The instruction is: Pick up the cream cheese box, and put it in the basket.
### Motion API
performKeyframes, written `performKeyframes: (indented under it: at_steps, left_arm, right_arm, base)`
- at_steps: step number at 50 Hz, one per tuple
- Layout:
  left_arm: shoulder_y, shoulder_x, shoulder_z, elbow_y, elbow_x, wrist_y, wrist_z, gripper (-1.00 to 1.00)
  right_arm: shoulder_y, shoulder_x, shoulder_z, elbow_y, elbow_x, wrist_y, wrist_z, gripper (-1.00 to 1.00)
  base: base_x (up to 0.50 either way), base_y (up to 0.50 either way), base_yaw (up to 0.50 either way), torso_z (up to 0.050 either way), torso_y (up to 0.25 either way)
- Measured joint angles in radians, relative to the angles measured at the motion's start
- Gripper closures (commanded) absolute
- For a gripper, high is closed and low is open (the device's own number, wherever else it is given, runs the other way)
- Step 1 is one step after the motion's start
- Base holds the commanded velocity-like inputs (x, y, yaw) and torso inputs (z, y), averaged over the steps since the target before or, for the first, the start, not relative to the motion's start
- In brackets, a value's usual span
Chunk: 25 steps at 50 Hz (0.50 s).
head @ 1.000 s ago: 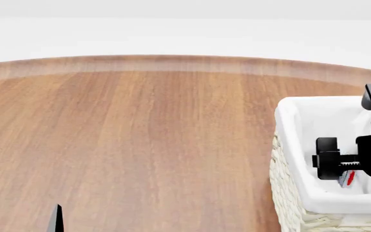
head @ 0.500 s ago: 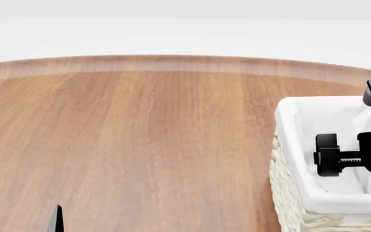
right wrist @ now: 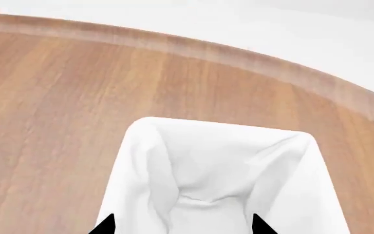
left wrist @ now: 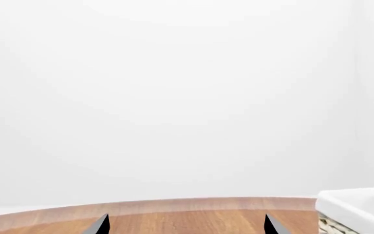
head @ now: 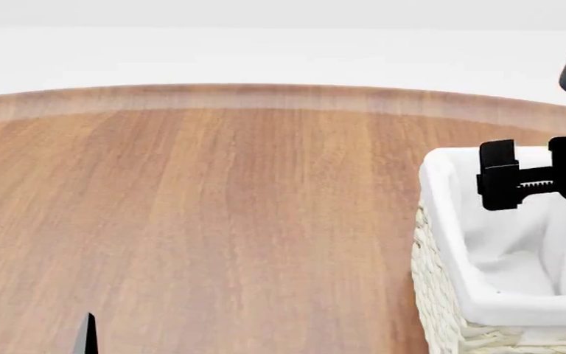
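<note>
Left fingers [left wrist: 101, 226]: spread apart, nothing between them, parked low at the near edge of the broad round brown wooden desk [head: 224, 206]. Right fingers [right wrist: 106, 226]: likewise spread wide and empty, hanging just above the large rectangular cream-white woven wicker basket [head: 438, 310] with its white cloth liner [right wrist: 206, 165] folded over the rim, at the desk's right side.

Small flat white cream cheese box: seen in none of the views. Not between either pair of fingers, not on the visible wood, not on the visible stretch of liner. Possibly down on the basket floor behind the near wall, but cannot tell.

Risks, as a judgement:
- Counting the task done without sight of the box, since the near wall and the folded cloth hide most of the floor from the head view.
- Catching the soft liner or the rim with a spread fingertip on a sideways pull-away so close above the rim, and so dragging or tipping the basket.
- Box left leaning on a fold rather than lying flat, if indeed inside.

Basket contents in view: rumpled white cloth only, creased toward the middle. Beyond: wood grain up to the curved far edge, then plain white background.
</note>
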Motion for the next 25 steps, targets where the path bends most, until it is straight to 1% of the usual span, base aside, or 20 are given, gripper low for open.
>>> performKeyframes:
  at_steps: [6, 11, 25]
  left_arm:
    - [-0.001, -0.002, -0.002, 0.003, -0.002, -0.001, -0.003, -1.00]
    - [-0.002, -0.003, -0.002, 0.003, -0.002, -0.001, -0.005, -1.00]
    - [-0.002, -0.005, -0.004, 0.002, -0.004, 0.001, -0.011, -1.00]
  right_arm:
    - [-0.024, 0.044, 0.042, -0.123, 0.027, -0.040, 0.058, -1.00]
    - [-0.079, 0.088, 0.098, -0.240, 0.058, -0.111, 0.149, -1.00]
    - [-0.325, 0.219, 0.214, -0.668, 0.102, -0.347, 0.448, -1.00]
  base:
    - [0.00, 0.00, 0.00, 0.000, 0.000]
    - [0.00, 0.00, 0.00, 0.000, 0.000]
    - [0.00, 0.00, 0.00, 0.000, 0.000]
